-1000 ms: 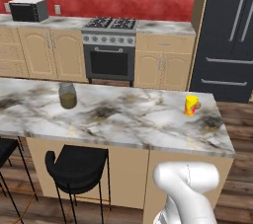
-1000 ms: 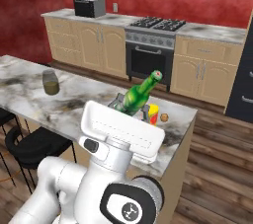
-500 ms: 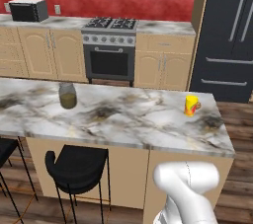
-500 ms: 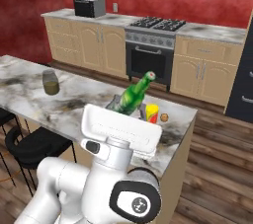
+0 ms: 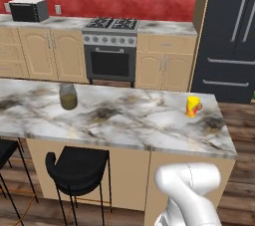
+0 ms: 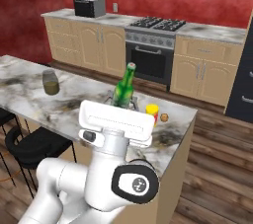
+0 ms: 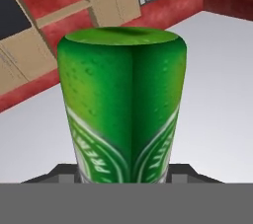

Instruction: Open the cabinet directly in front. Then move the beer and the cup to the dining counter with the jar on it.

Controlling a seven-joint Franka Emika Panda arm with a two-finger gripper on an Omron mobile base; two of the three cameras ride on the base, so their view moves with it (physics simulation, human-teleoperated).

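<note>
One beer (image 6: 124, 90), tilted, clamped between the jaws of the gripper (image 7: 126, 181), in front of the near right end of the dining counter (image 5: 129, 120). On that counter: one cup (image 5: 192, 106) right, one jar (image 5: 68, 96) left. Two black stools (image 5: 77, 167).

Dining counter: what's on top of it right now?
On the dining counter stand the jar and the cup, far apart. The beer is tilted in front of it in the tool; the arm hides some of the marble.
</note>
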